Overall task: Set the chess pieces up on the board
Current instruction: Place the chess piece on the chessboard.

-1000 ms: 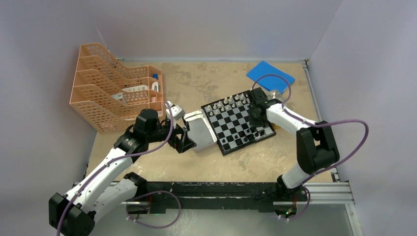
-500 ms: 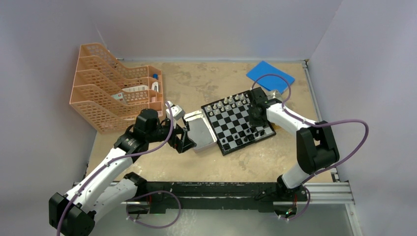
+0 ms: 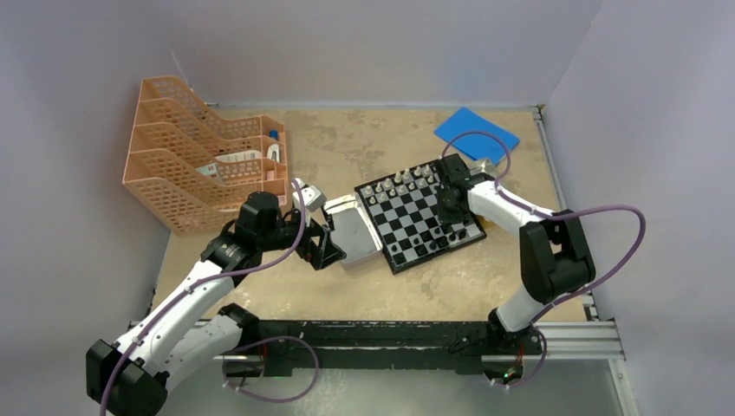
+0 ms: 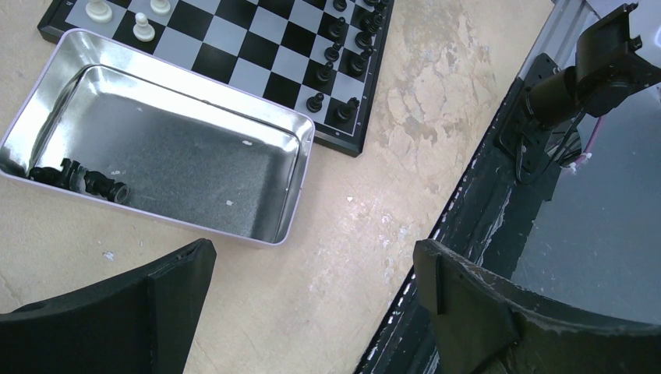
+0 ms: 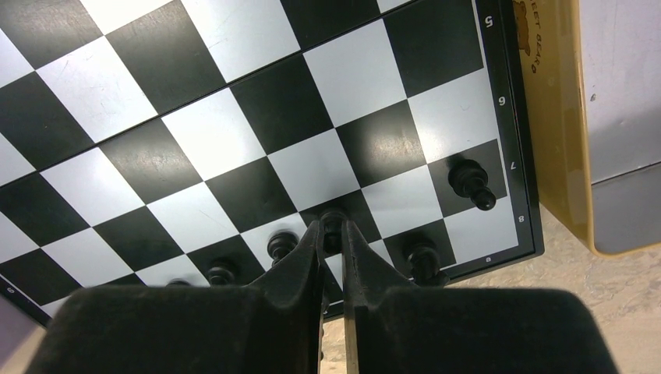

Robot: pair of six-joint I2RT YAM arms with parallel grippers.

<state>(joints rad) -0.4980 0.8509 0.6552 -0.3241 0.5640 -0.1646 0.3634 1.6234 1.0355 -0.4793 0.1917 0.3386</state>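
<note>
The board (image 3: 407, 214) lies mid-table, with white chess pieces (image 3: 403, 180) along its far side and black chess pieces (image 3: 431, 245) along its near side. My right gripper (image 3: 451, 217) is down over the board's near right corner. In the right wrist view its fingertips (image 5: 333, 230) are shut on a small black chess piece (image 5: 334, 220) standing on a dark square among other black pieces (image 5: 470, 183). My left gripper (image 4: 312, 261) is wide open over bare table beside the silver tin (image 4: 300, 179), nothing between its fingers. A few black pieces (image 4: 86, 181) lie in the tin.
An orange stacked tray rack (image 3: 199, 165) stands at the far left. A blue pad (image 3: 476, 133) lies at the far right. A yellow-edged box (image 5: 557, 117) sits against the board's right side. The black rail (image 3: 364, 334) runs along the near edge.
The right arm has shifted very slightly over the board's near right corner. The left arm has not moved.
</note>
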